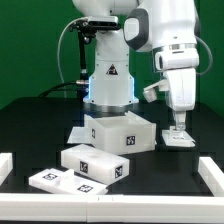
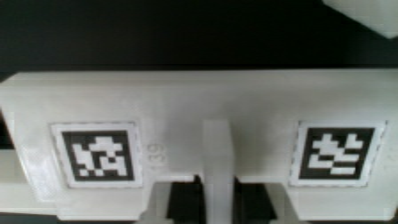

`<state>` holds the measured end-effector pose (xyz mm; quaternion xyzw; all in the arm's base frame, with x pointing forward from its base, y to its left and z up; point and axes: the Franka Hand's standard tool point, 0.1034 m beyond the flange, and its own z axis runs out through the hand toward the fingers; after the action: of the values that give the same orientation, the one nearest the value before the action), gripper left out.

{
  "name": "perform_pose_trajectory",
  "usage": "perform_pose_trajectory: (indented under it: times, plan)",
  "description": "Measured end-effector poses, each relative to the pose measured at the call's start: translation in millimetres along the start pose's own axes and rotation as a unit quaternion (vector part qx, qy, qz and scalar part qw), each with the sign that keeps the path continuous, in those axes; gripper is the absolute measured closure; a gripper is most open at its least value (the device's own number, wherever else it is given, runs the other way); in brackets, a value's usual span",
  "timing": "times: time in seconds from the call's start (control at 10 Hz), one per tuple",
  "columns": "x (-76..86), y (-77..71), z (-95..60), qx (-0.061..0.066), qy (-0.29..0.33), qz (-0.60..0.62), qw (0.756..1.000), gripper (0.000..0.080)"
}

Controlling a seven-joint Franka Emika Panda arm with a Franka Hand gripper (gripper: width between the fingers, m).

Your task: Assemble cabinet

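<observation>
The cabinet is in loose white tagged pieces. A big white box stands in the middle in front of the robot base. A lower white block lies in front of it. A small white piece hangs in my gripper above the table at the exterior view's right. My gripper holds it from above. In the wrist view this piece fills the picture, with two tags and a raised middle rib. My gripper has its dark fingers pressed on both sides of the rib, shut on the piece.
The marker board lies flat at the front on the exterior view's left. White border strips sit at the left edge and right edge of the black table. The robot base stands behind the box.
</observation>
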<state>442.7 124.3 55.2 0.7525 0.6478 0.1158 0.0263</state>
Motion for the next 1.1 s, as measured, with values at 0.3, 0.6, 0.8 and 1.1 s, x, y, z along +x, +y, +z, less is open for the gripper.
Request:
perform_pose_trajectory:
  times: [0.3, 0.6, 0.8, 1.1]
  plan:
    - [20.8, -23.0, 12.1, 0.019, 0.004, 0.021, 1.000, 0.0737]
    - [24.1, -25.9, 15.2, 0.023, 0.004, 0.038, 0.999, 0.0670]
    - [24.0, -26.0, 15.3, 0.023, 0.004, 0.038, 0.999, 0.0487]
    - [-12.6, 14.7, -11.2, 0.048, -0.056, 0.072, 0.995, 0.0138]
